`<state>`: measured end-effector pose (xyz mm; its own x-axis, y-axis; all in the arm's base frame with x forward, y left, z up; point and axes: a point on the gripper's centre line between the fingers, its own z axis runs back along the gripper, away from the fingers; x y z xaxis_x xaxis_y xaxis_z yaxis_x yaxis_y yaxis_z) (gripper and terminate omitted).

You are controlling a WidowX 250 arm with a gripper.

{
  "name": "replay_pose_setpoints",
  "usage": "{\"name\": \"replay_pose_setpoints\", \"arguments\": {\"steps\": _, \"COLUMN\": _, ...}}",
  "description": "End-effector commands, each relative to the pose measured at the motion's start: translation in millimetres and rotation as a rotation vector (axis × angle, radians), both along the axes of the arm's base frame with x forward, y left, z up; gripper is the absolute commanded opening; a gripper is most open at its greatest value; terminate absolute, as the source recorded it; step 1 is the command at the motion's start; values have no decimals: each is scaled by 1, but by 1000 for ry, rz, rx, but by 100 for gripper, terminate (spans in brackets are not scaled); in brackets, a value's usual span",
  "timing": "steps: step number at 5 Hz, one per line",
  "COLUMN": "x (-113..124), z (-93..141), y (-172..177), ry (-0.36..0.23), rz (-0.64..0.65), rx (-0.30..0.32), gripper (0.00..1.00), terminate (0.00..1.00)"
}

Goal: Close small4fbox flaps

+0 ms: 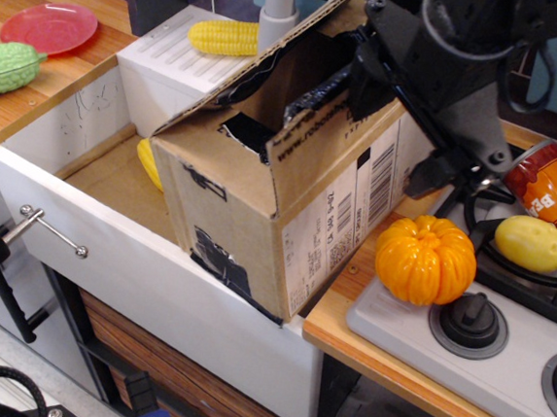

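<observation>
The tool (368,75) was pressed up against the right-hand flap (324,139) of the small4fbox (288,209), and honestly I couldn't tell if its fingers were apart or together, the black arm blocked them. Going left to right: a red plate (48,26) and a green veggie toy (6,68) sat on the wooden surface (34,99), then a white ribbed box (168,72) with a corn cob (222,37) on top. The small4fbox sat in the white sink area, its right side against the counter edge. Its right flap stood nearly upright, the left flap (273,52) tilted up. An orange pumpkin (425,260) sat just beside the box, with a yellow lemon-ish thing (532,242) and a can (552,184) on the stove.
</observation>
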<state>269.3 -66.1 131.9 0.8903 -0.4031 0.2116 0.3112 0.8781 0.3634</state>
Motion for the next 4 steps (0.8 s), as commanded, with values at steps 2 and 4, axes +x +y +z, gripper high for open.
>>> {"name": "replay_pose_setpoints", "arguments": {"steps": 2, "x": 0, "z": -6, "y": 39, "ry": -70, "rz": 0, "rx": -68, "gripper": 100, "terminate": 0}}
{"name": "replay_pose_setpoints", "arguments": {"steps": 4, "x": 15, "z": -17, "y": 50, "ry": -108, "rz": -11, "rx": -149, "gripper": 100, "terminate": 0}}
